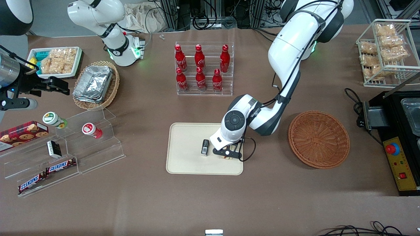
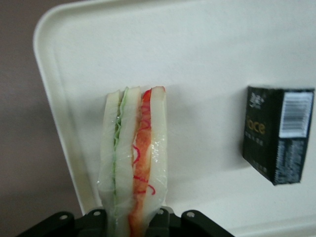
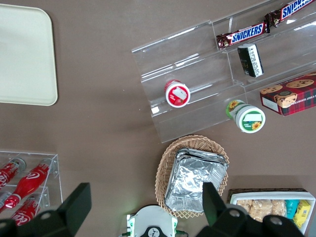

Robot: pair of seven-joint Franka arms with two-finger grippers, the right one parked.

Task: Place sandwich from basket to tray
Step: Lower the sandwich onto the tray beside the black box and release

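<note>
My left gripper [image 1: 228,155] is over the cream tray [image 1: 183,164], near its edge toward the working arm's end, shut on the sandwich [image 1: 227,156]. In the left wrist view the sandwich [image 2: 134,158], pale bread with green and red filling in clear wrap, stands on edge between the fingers [image 2: 170,223], its tip over the tray [image 2: 197,64]. The reddish-brown wicker basket [image 1: 318,139] sits empty beside the tray, toward the working arm's end.
A small black box [image 1: 205,147] lies on the tray beside the gripper; it also shows in the left wrist view [image 2: 276,133]. A rack of red bottles [image 1: 201,68] stands farther from the camera. A black machine [image 1: 400,137] stands past the basket.
</note>
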